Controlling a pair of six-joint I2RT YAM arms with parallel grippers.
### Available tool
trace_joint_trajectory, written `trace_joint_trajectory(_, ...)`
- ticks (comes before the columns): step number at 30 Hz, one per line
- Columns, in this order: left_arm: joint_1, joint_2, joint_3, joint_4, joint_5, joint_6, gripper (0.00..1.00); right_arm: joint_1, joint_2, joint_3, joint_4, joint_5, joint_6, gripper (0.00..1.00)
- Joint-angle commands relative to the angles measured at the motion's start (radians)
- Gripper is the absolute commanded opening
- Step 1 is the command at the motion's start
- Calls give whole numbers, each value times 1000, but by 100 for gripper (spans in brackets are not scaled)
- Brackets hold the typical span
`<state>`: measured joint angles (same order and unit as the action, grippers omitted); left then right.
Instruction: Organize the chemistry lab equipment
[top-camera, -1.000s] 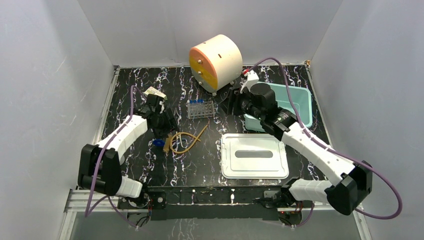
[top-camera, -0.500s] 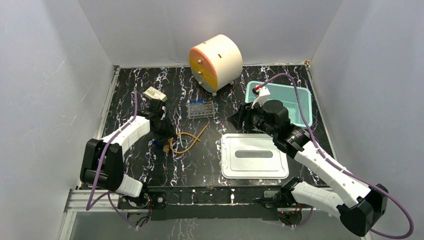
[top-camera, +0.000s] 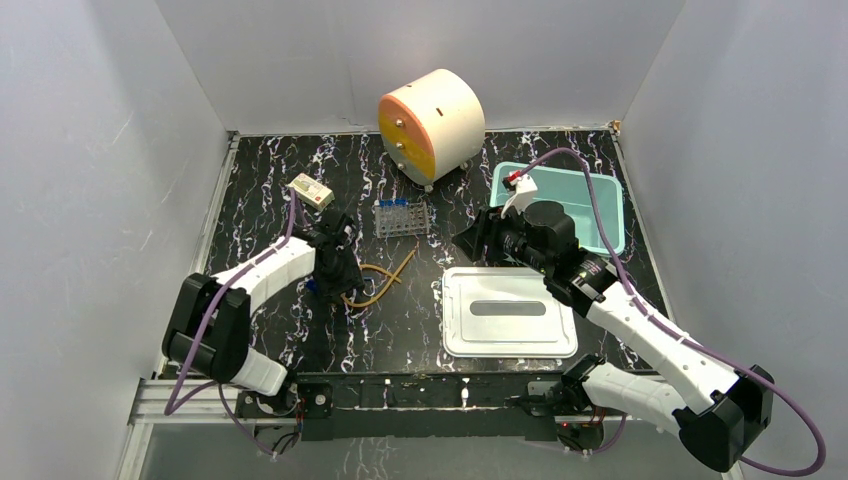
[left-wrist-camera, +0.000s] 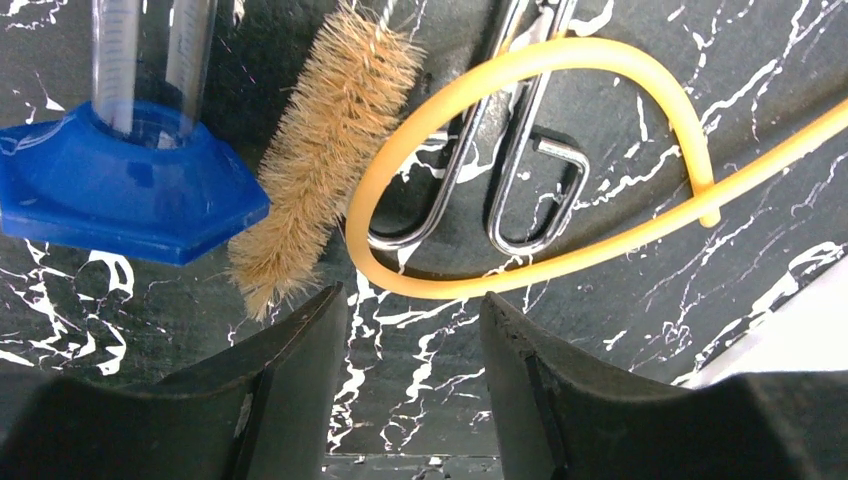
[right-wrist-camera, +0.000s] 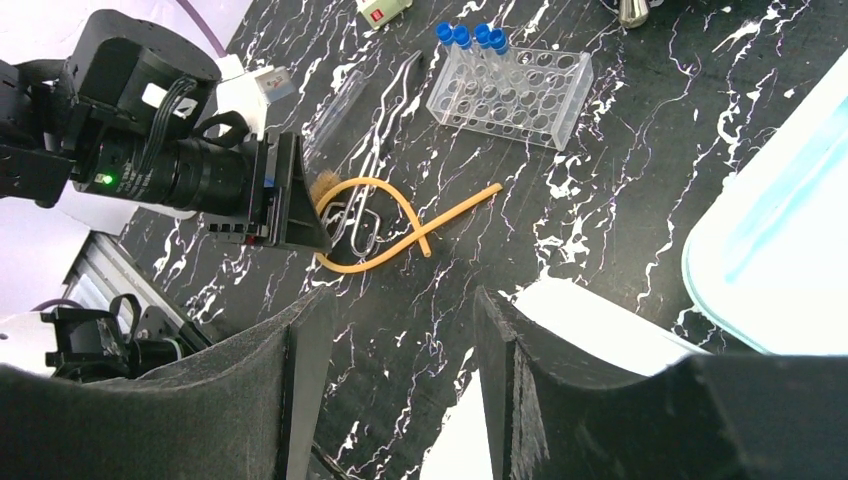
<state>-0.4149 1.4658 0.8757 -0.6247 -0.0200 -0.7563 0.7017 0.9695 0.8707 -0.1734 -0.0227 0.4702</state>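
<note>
Clutter report from the bench (top-camera: 260, 190): the left hand (left-wrist-camera: 410, 300) sits low over the pile at left-centre. Its fingers are parted a moderate way with only bare marble between them, so it's got hold of nothing. Right in front of it is a loop of tan rubber tubing (left-wrist-camera: 560, 50), draped across a pair of wire tongs (left-wrist-camera: 460, 150), so the tongs are stuck under it. A bristly brush (left-wrist-camera: 320, 150) lies just left of the loop, squeezed between the tubing and the blue hex base of a clear measuring cylinder (left-wrist-camera: 120, 180) lying on its side. The cylinder has graduation marks, but they're too blurry to read.

The right hand (right-wrist-camera: 400, 310) hangs above the bench near the white lid (top-camera: 510, 312), fingers wide apart, nothing in them. The teal tub (top-camera: 595, 210) is behind that arm, and the drawer cabinet (top-camera: 432, 122) is at the back. The tube rack (right-wrist-camera: 510, 85) stands between cabinet and pile, with four blue-capped tubes (right-wrist-camera: 468, 38) at one end. A small cream box (top-camera: 311, 191) sits far left; I can't make out any lettering on it.
</note>
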Motion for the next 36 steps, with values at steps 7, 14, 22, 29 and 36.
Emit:
trace_joint_trajectory(7,-2,13,-71,66,-53,-80,43,2,-14,-15,78,-2,14,62)
trace_joint_trajectory(14,-2,-10,-87,90,-60,-81,27,2,-2,-3,78,-5,7,62)
trace_joint_trajectory(22,-2,-96,-49,93,-88,-5,8,1,-2,9,76,6,5,62)
trace_joint_trajectory(29,-2,-126,-50,81,-82,0,0,2,12,22,75,8,7,63)
trace_joint_trajectory(36,-2,-177,-3,45,-77,38,0,1,27,22,80,-2,24,63)
